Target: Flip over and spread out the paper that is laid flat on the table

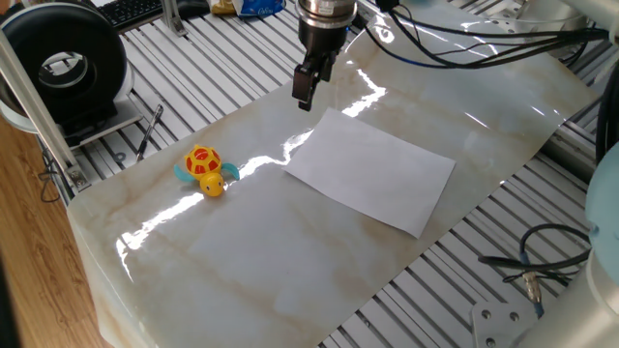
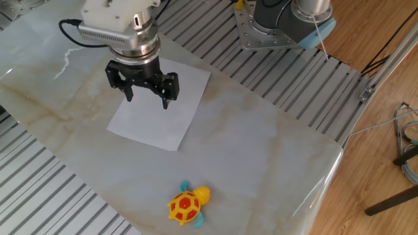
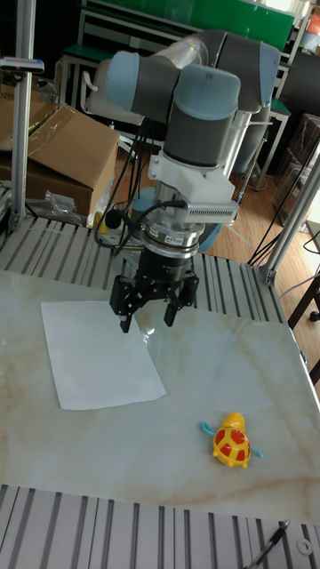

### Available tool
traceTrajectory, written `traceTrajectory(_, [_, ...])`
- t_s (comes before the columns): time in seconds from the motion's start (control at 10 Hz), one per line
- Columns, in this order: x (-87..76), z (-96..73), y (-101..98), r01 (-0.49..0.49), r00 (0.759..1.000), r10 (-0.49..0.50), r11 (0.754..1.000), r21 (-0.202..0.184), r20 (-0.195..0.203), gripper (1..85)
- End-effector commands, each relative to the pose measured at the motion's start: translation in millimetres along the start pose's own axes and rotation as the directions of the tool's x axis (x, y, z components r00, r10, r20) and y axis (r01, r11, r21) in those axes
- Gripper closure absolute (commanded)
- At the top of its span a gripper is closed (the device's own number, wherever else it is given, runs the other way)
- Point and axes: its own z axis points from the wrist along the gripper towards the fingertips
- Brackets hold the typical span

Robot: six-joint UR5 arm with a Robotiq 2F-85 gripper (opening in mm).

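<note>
Tall fixed view shows the marble table spread beneath everything, and on it, below the jaws and reaching out to one side of them, the white paper lies flat with no fold or lifted corner visible. Above the paper's edge hangs the gripper, its jaws spread wide, pointing down, holding nothing and clear of the sheet. Well apart from the jaws, on the bare marble off the paper's near right corner, sits a small yellow-and-red toy turtle.
</note>
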Motion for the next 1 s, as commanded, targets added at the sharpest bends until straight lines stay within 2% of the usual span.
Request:
traceTrajectory(0.0, [8.4,1.4,-1.0,-0.006,1.0,0.007,1.0,0.005,-0.031,9.3])
traceTrajectory(0.2, [13.4,35.8,-23.0,0.065,0.997,-0.065,0.998,-0.006,-0.035,9.3])
traceTrajectory(0.3, [15.6,58.9,-45.2,0.102,0.995,-0.102,0.995,0.005,-0.021,9.3])
traceTrajectory(0.4, [17.4,70.4,-56.0,0.116,0.993,-0.116,0.993,0.011,-0.014,8.7])
traceTrajectory(0.6, [11.2,67.1,-35.3,0.081,0.997,-0.081,0.995,-0.054,0.015,1.7])
traceTrajectory(0.8, [18.9,67.0,-34.2,0.04,0.999,-0.041,0.997,-0.06,-0.017,3.3])
traceTrajectory(0.9, [20.9,69.4,-45.0,0.053,0.998,-0.054,0.998,-0.029,-0.024,3.7])
